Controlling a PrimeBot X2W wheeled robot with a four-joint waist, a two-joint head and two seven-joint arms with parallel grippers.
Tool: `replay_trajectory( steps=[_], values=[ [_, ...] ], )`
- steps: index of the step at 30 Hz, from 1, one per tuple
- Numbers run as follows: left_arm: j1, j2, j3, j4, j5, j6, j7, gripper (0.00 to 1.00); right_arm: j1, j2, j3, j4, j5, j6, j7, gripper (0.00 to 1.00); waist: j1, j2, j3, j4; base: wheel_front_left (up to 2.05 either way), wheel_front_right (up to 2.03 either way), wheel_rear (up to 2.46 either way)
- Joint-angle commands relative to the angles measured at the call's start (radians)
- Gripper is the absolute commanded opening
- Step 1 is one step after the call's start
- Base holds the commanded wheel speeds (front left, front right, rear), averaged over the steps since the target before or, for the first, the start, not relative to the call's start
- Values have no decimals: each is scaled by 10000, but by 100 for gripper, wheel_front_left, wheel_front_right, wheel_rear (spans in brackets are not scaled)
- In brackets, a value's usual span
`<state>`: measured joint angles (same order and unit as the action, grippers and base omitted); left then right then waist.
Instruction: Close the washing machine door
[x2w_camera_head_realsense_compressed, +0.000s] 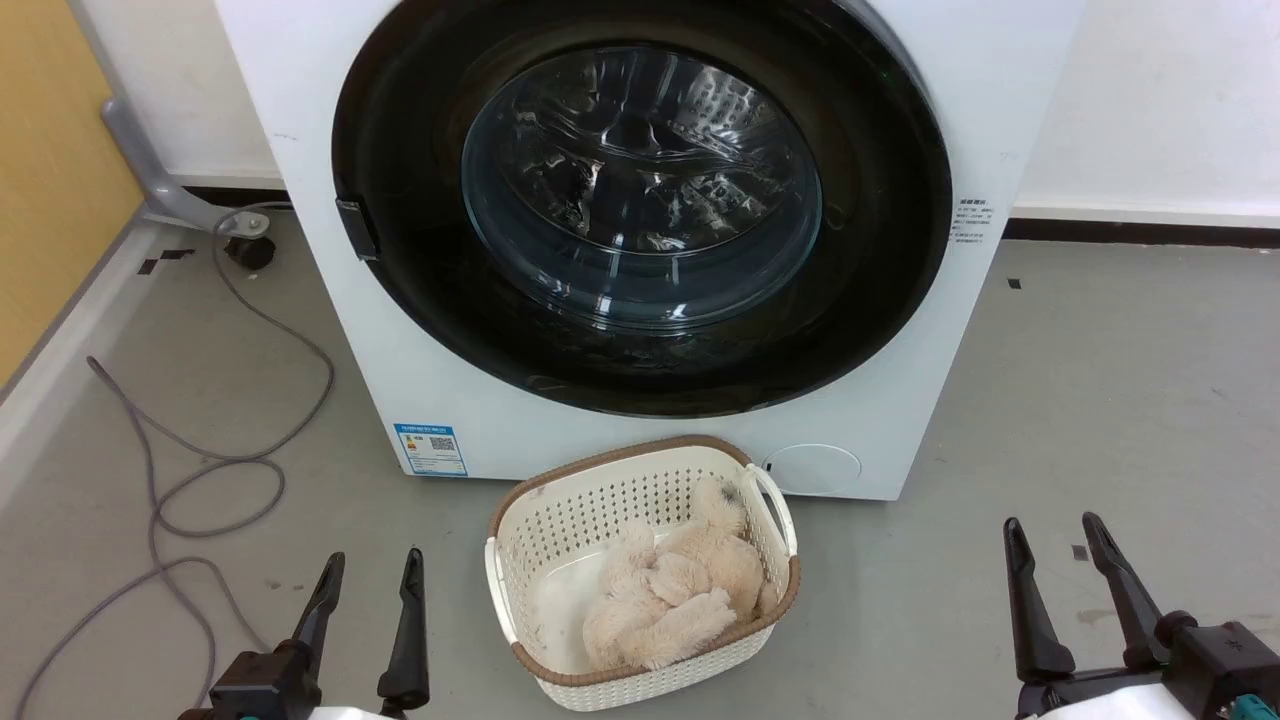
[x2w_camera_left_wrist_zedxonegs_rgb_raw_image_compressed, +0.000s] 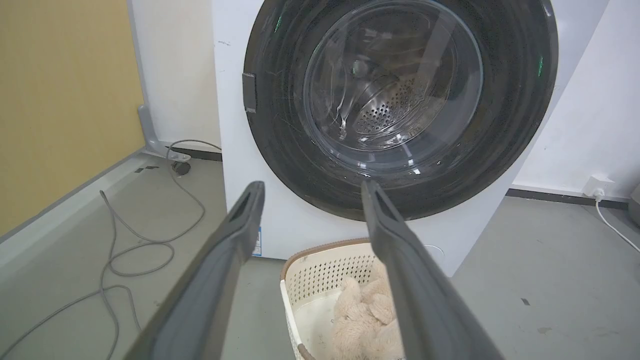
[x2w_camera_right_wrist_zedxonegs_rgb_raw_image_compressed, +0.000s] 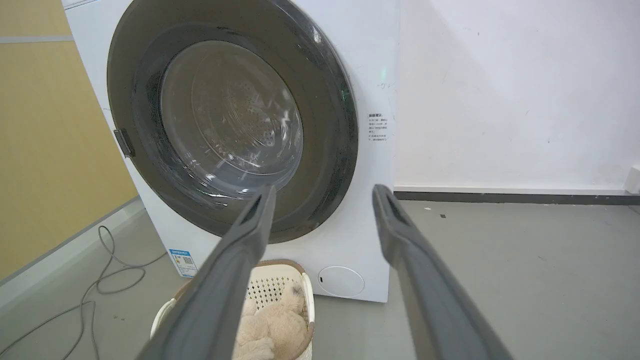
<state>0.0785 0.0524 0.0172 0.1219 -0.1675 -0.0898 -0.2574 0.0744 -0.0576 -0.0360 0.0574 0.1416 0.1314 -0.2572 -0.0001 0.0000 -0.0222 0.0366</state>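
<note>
- Nearest, the left gripper (x2w_camera_head_realsense_compressed: 374, 558) hangs low over the near edge of the grey floor (x2w_camera_head_realsense_compressed: 1100, 400), its two dark fingers spread apart with nothing between them.
- Level with it on the other side, the right gripper (x2w_camera_head_realsense_compressed: 1052, 523) has its fingers parted as well and holds nothing; both point toward the machine.
- Between the two and slightly farther on, a cream perforated basket (x2w_camera_head_realsense_compressed: 520, 600) with a brown rim stands on the floor, just in front of the machine's base; a fluffy beige plush toy (x2w_camera_head_realsense_compressed: 670, 590) lies inside it.
- Left of the basket, a grey cable (x2w_camera_head_realsense_compressed: 200, 470) loops across the floor toward the left wall's foot.
- Behind the basket stands the washing machine (x2w_camera_head_realsense_compressed: 900, 420), a white box at the far edge of the floor, with a small blue label (x2w_camera_head_realsense_compressed: 431, 449) at its lower left and a round flap (x2w_camera_head_realsense_compressed: 812, 468) at its lower right.
- On its front, the washing machine door (x2w_camera_head_realsense_compressed: 880, 250) lies flat against the cabinet, a small latch piece (x2w_camera_head_realsense_compressed: 356, 228) on its left rim; steel drum perforations show through its glass window (x2w_camera_head_realsense_compressed: 640, 190).
- Beyond rises a white wall (x2w_camera_head_realsense_compressed: 1150, 100), with a yellow panel (x2w_camera_head_realsense_compressed: 50, 150) to the left.
</note>
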Motion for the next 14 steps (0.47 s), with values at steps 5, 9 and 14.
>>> replay_trajectory(
  steps=[5,9,14],
  values=[
    [-3,0,-10,-4,-24,-6,19,0,-5,6,14,-5,-2,2,8,0,1,0,20,0,0,0,0],
    [-16,0,-16,-25,3,7,61,0,-17,7,18,-12,-25,2,49,0,1,0,24,-6,0,0,0],
    [-60,-2,-25,-93,99,57,204,0,-58,11,37,-44,-104,1,193,0,1,0,35,-27,0,0,0]
  ],
)
